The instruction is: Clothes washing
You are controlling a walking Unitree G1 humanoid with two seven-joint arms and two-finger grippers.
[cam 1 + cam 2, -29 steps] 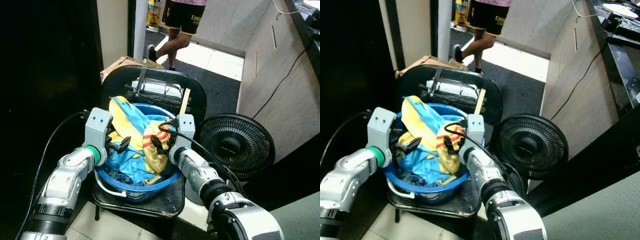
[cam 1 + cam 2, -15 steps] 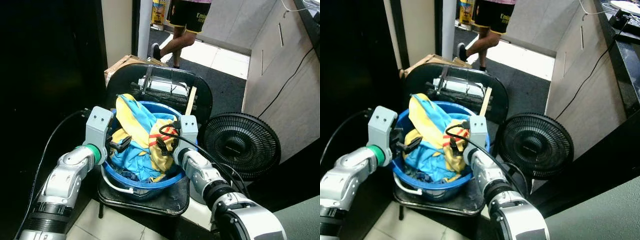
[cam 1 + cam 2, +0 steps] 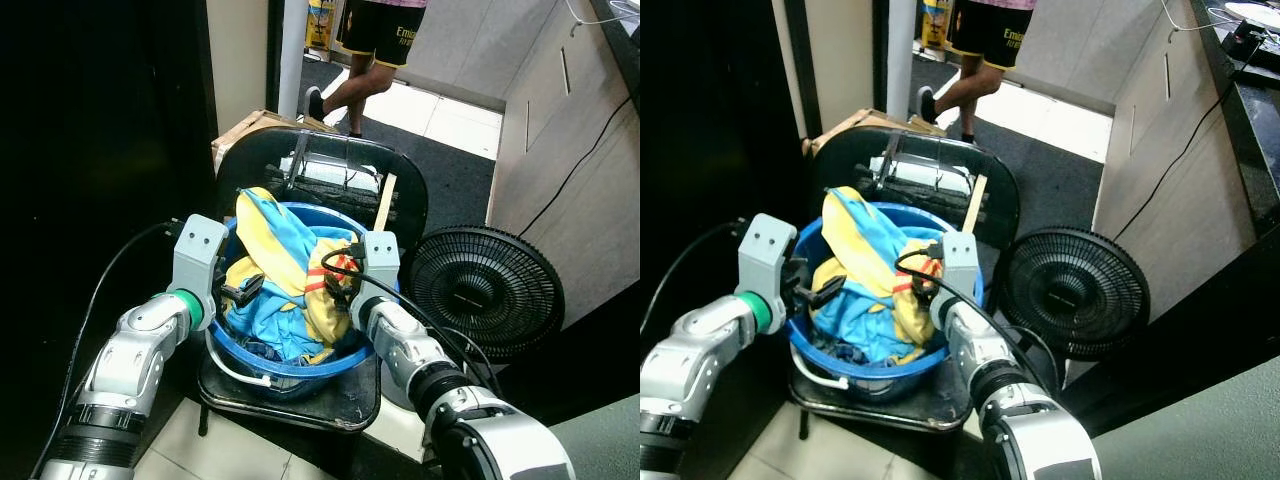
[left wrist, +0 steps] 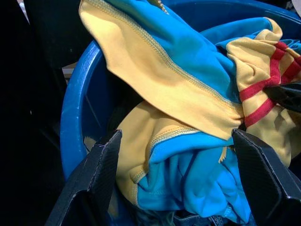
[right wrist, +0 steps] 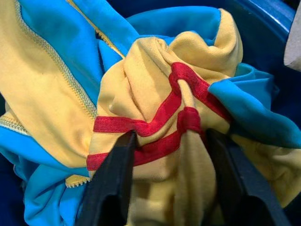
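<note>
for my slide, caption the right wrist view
Right gripper fingers open around a yellow, red-striped garment fold in the blue basin.

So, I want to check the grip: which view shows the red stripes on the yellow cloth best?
The right wrist view: the red stripes lie close up between the right gripper fingers. The eye views show them small; the left wrist view, at its edge.

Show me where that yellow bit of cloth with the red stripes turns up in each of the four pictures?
Left eye view: red-striped yellow cloth on the pile's right side, by the right gripper.
Right eye view: beside the same gripper.
Left wrist view: far edge, beyond the open fingers.
Right wrist view: centre, between the fingers.
Shared landmark: blue basin.
</note>
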